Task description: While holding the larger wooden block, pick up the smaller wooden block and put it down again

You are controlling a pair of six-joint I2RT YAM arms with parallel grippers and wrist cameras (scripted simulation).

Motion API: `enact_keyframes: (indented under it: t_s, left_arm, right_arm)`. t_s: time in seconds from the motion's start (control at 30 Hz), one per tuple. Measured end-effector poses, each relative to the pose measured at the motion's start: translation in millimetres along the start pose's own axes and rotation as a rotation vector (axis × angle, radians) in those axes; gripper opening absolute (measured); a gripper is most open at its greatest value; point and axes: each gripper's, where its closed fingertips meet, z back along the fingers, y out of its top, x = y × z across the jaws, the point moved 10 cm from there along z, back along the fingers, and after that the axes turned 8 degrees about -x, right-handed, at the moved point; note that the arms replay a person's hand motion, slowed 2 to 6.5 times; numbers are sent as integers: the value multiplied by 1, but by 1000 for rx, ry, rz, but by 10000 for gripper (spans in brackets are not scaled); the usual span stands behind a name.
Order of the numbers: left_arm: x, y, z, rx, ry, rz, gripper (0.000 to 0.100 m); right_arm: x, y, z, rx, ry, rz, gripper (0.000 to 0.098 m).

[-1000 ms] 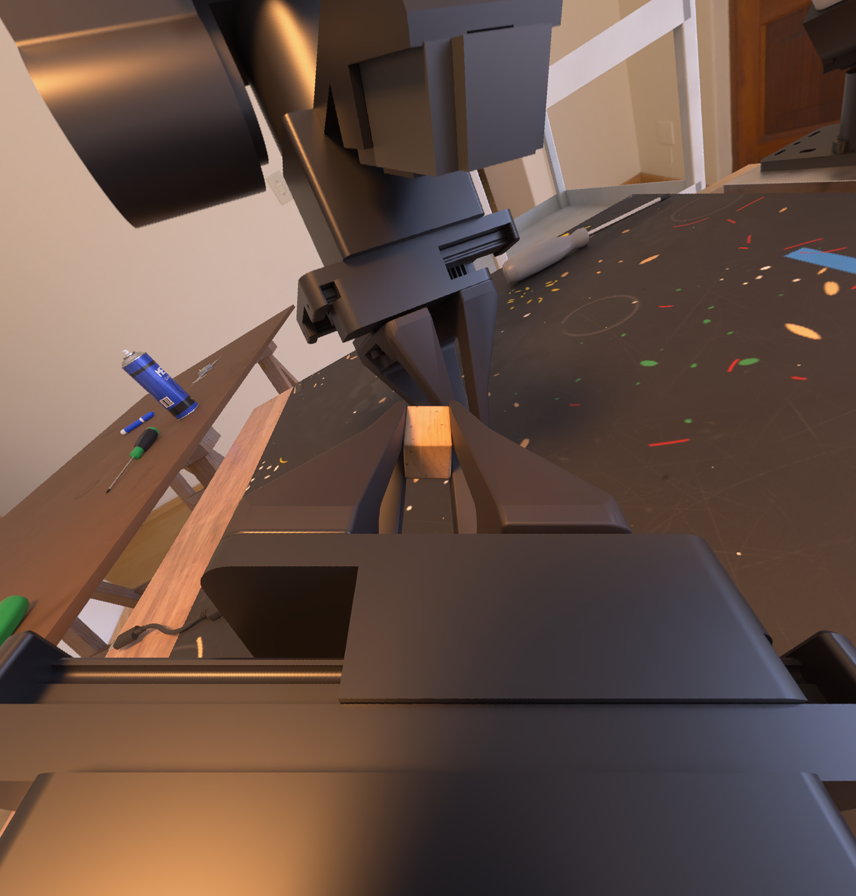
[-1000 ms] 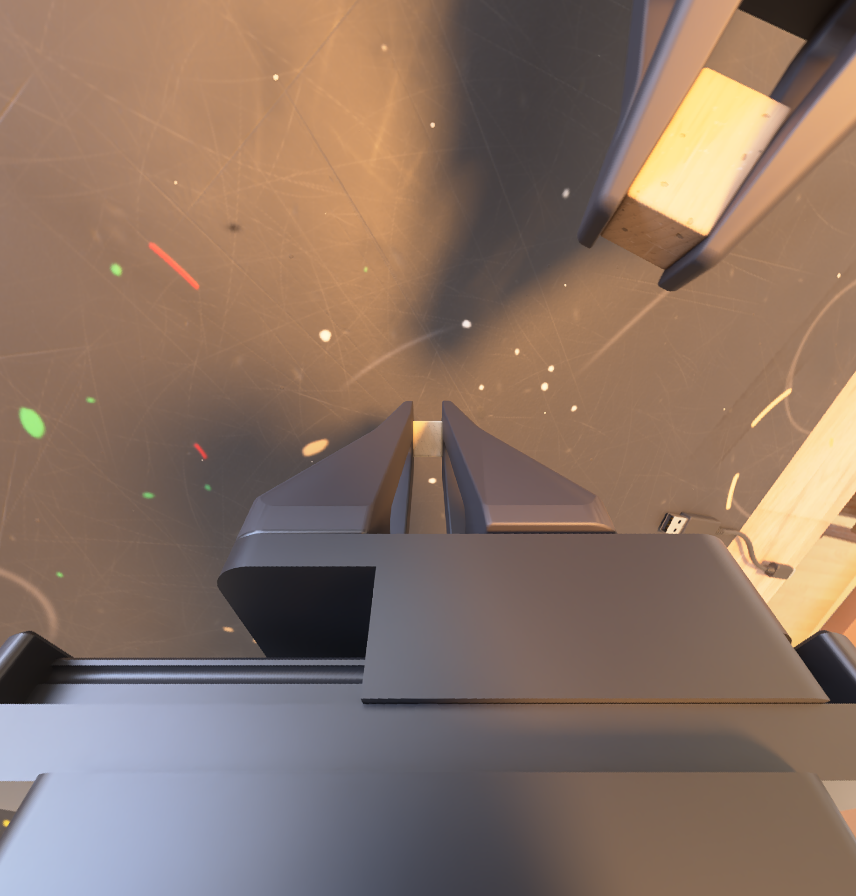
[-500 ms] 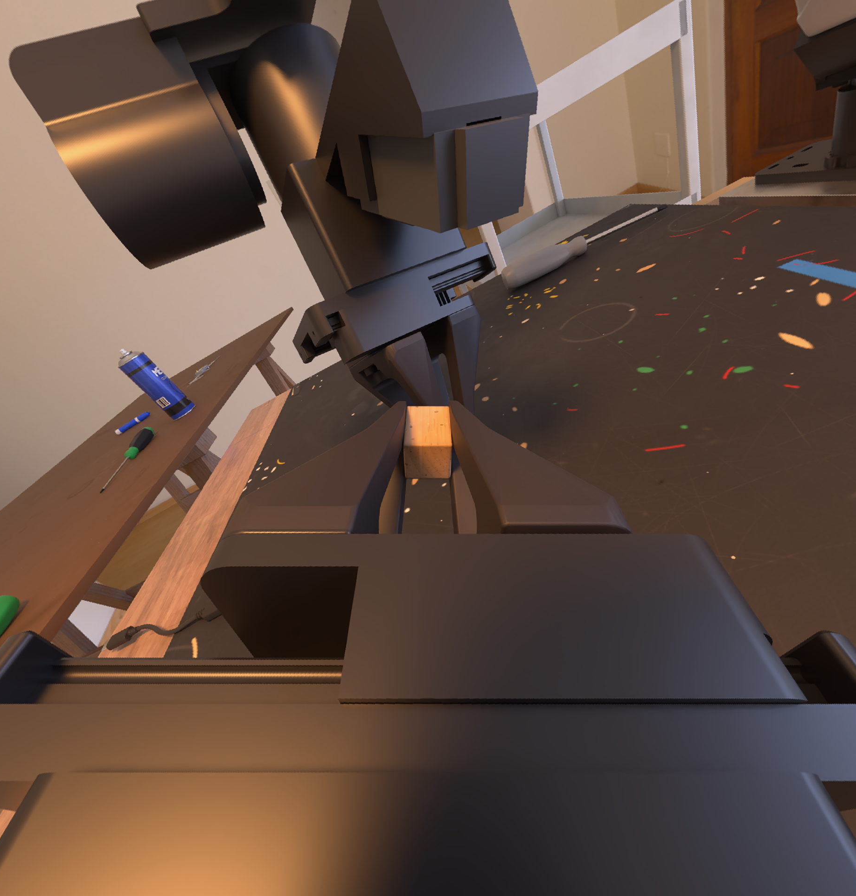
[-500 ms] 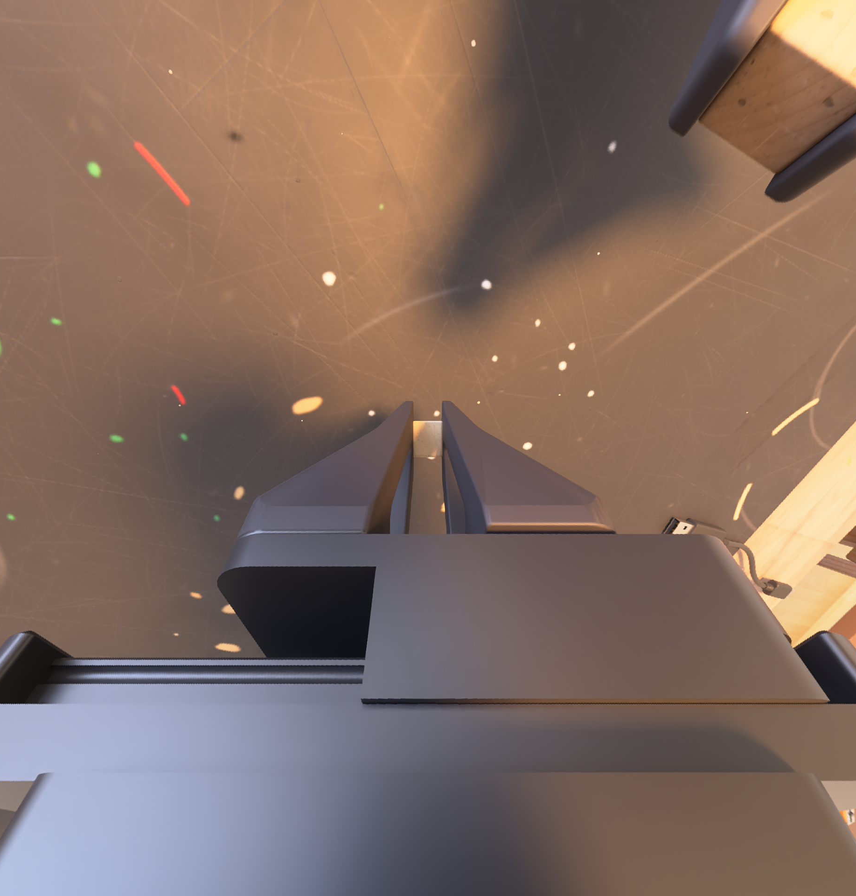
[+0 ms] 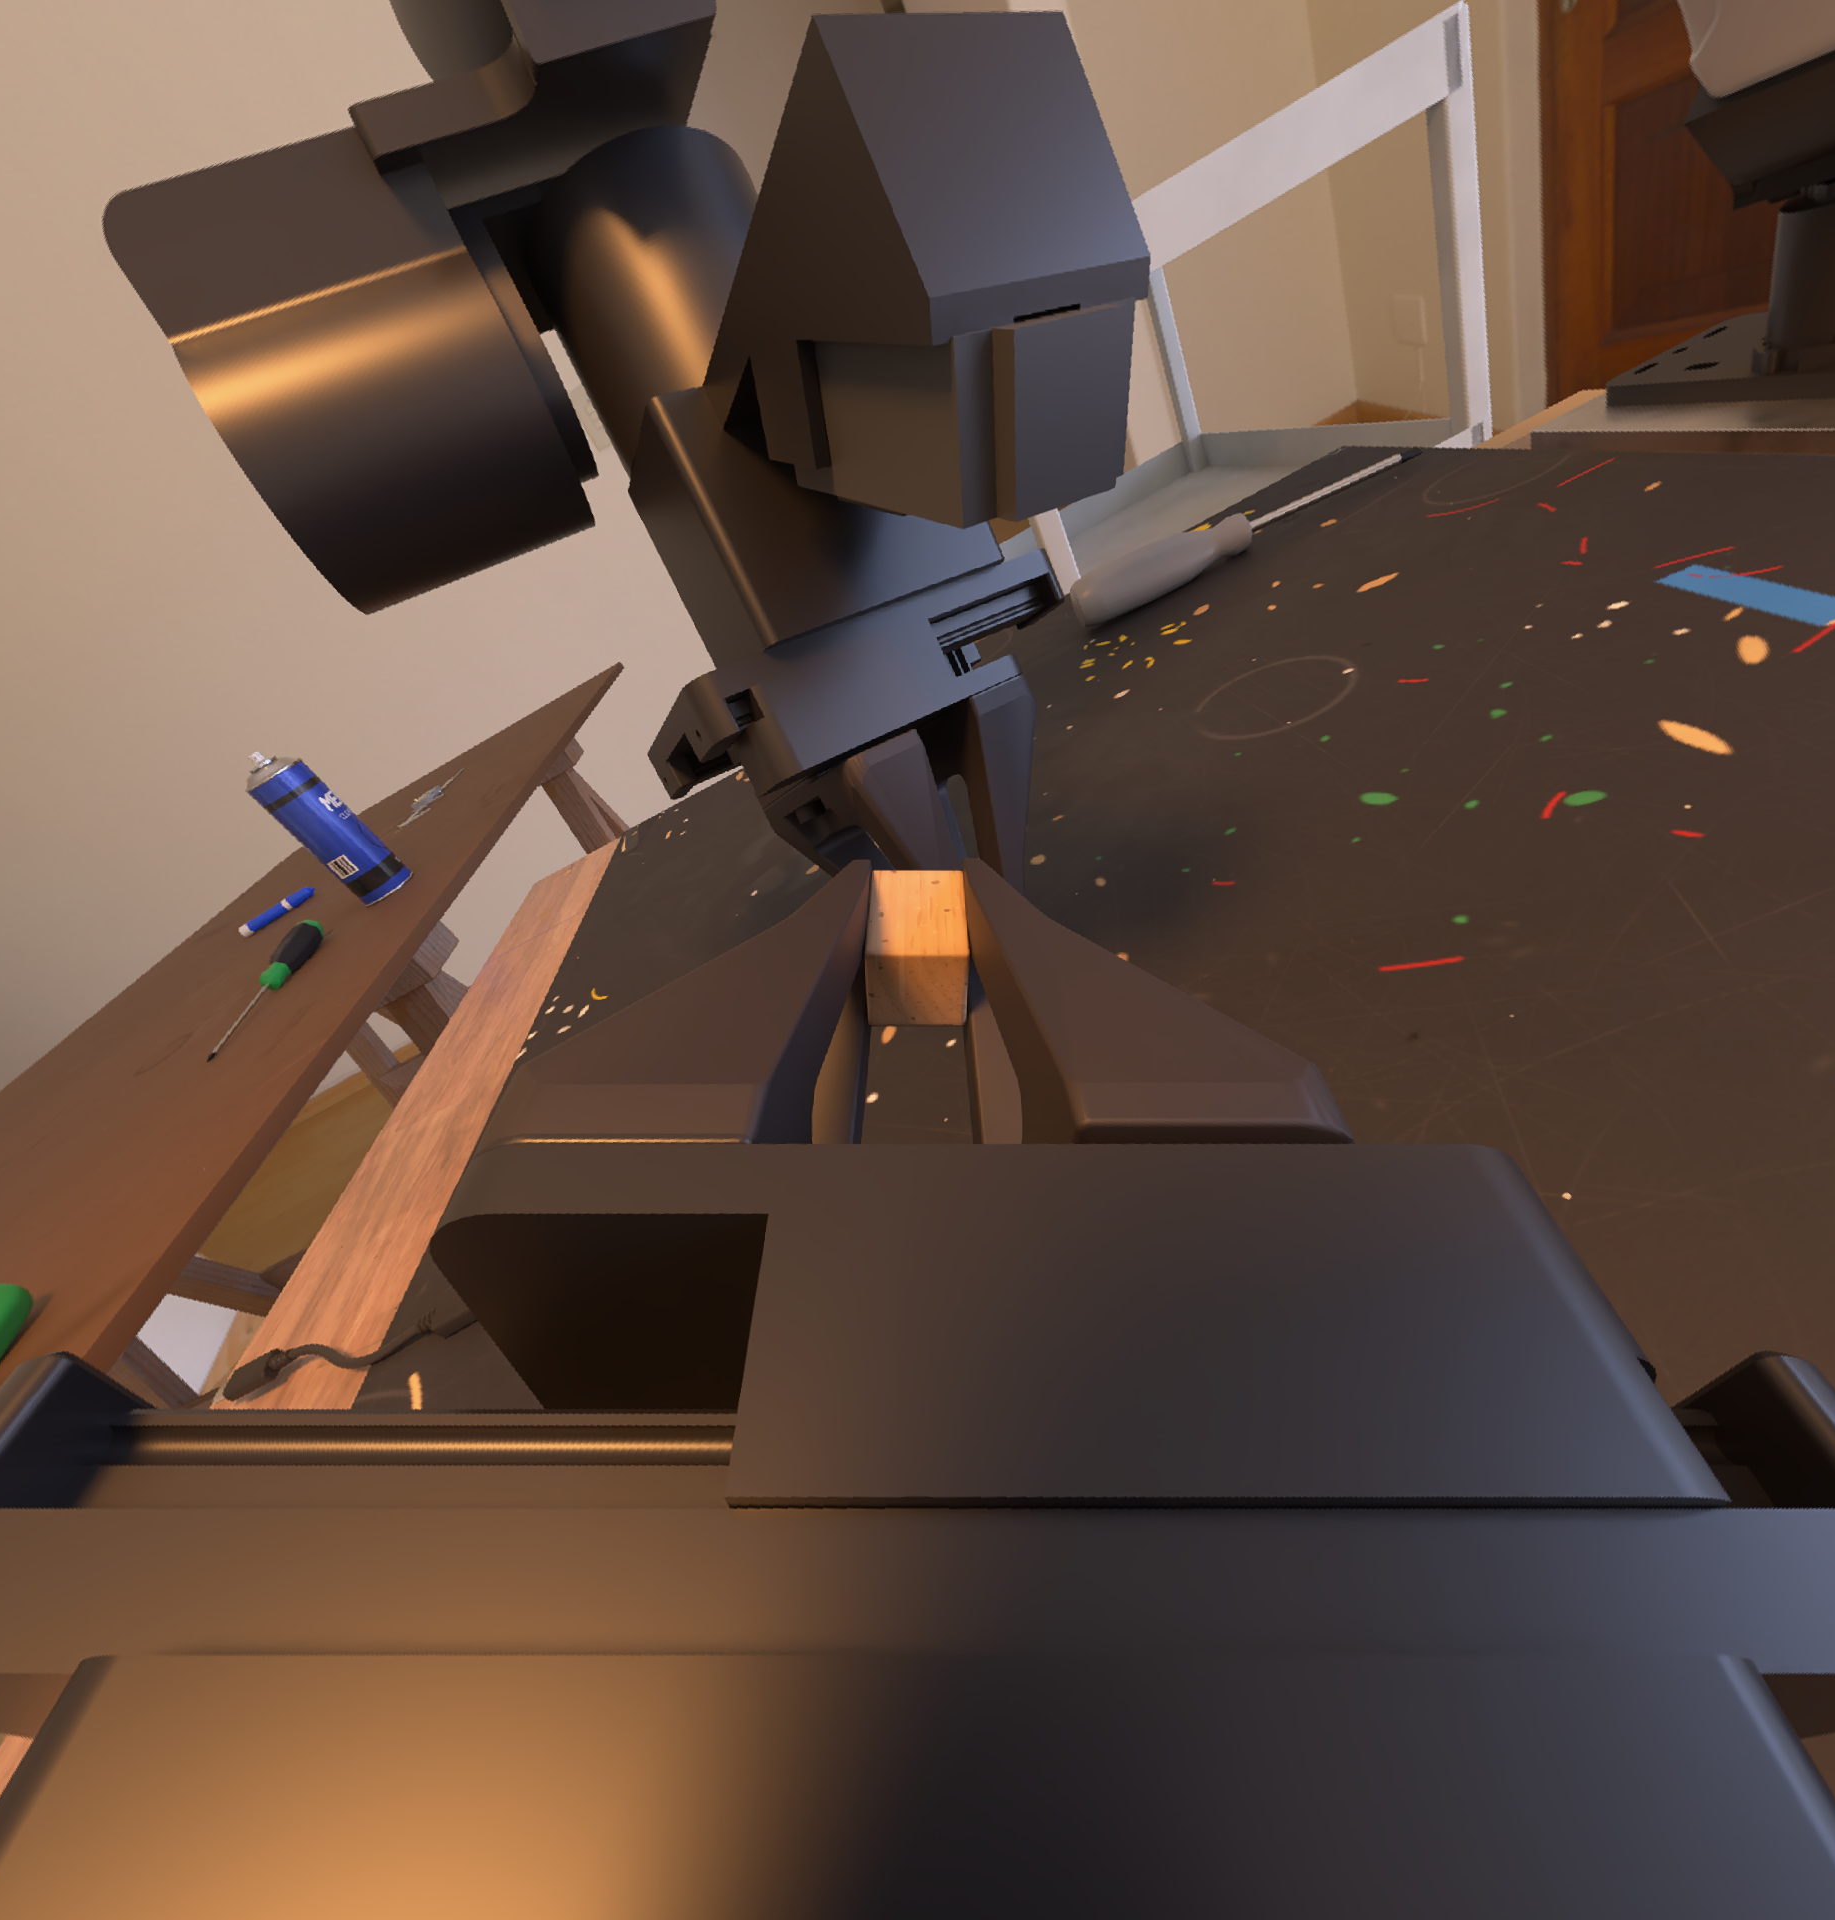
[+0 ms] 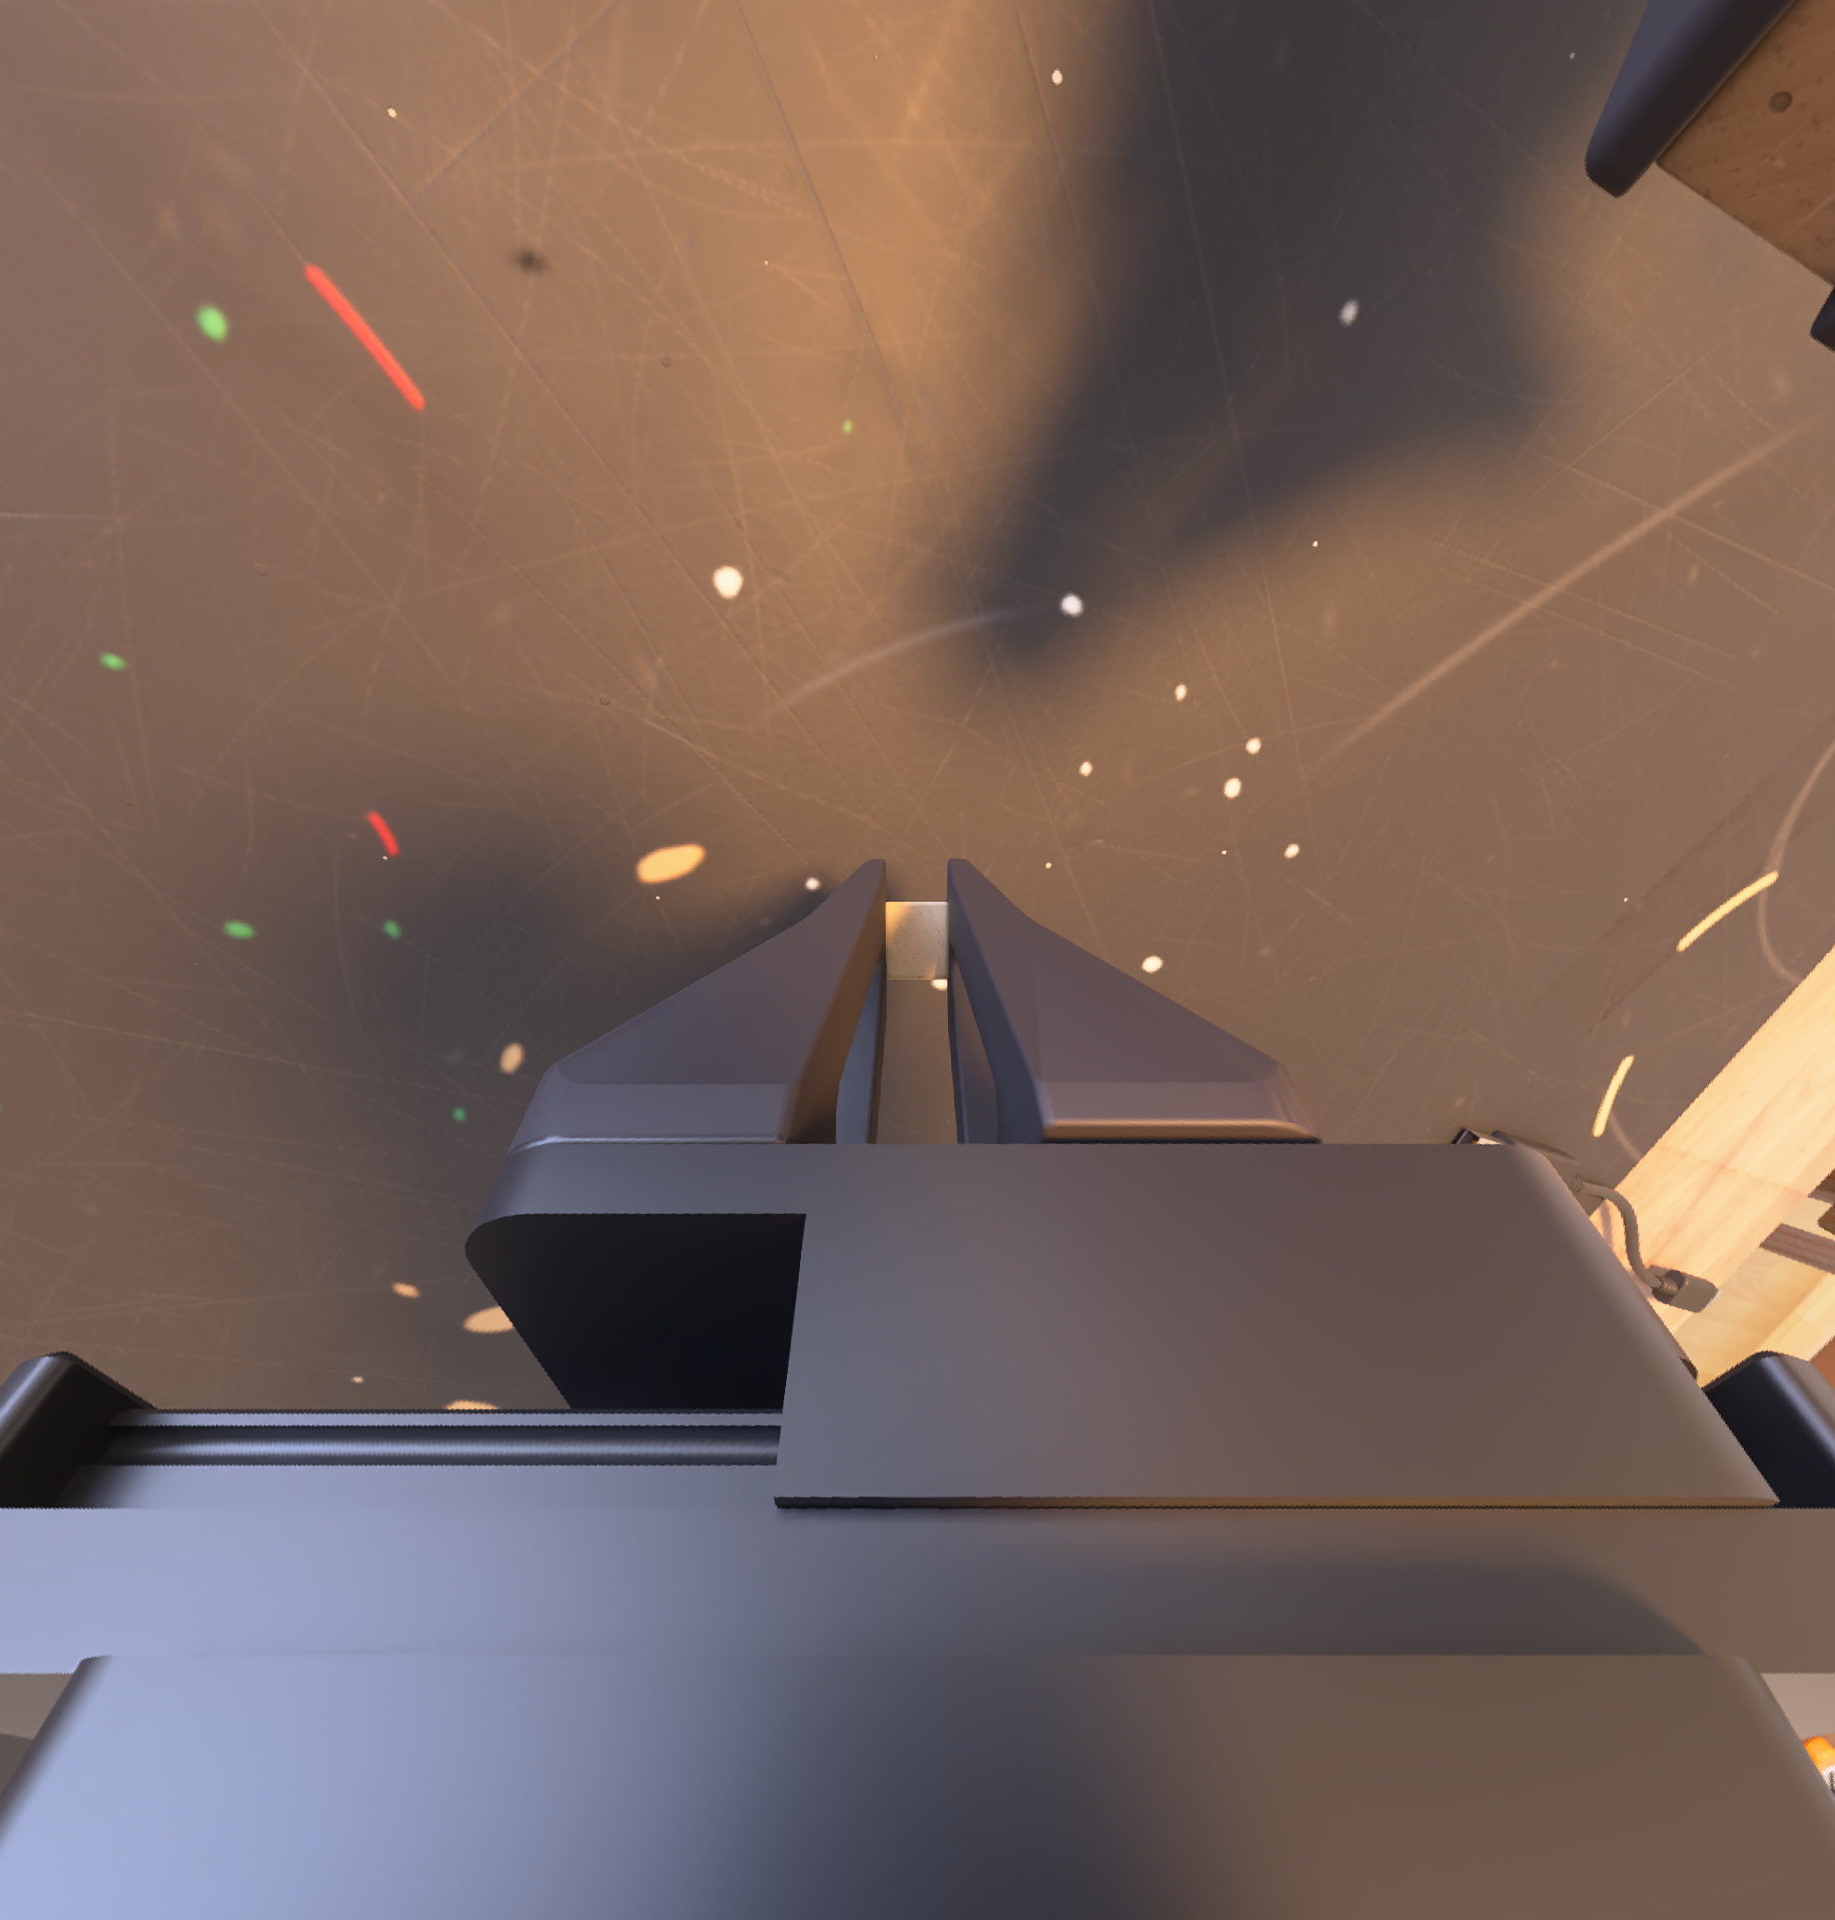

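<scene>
**Both blocks clamped, both clear of the bench**

My left gripper (image 5: pixel 918 925) was closed on the larger wooden block (image 5: pixel 916 945), the wood pinched between both fingers above the dark worktop (image 5: pixel 1464 935). My right gripper (image 6: pixel 916 914) was closed on the smaller wooden block (image 6: pixel 915 938), its pale face showing in the narrow gap near the fingertips. In the right wrist view the larger block sat at two o'clock, apart from the smaller one. At nine o'clock in the left wrist view, a blue spray can (image 5: pixel 326 828) and a screwdriver (image 5: pixel 269 982) lay on a side board (image 5: pixel 165 1091).
</scene>
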Motion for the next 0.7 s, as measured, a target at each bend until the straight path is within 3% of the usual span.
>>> enact_keyframes:
  t_s: [0.7]
  left_arm:
    - [0, -1, 0, 1, 0, 3, 141]
  right_arm:
    - [-1, -4, -11, -4, 40, 54, 95]
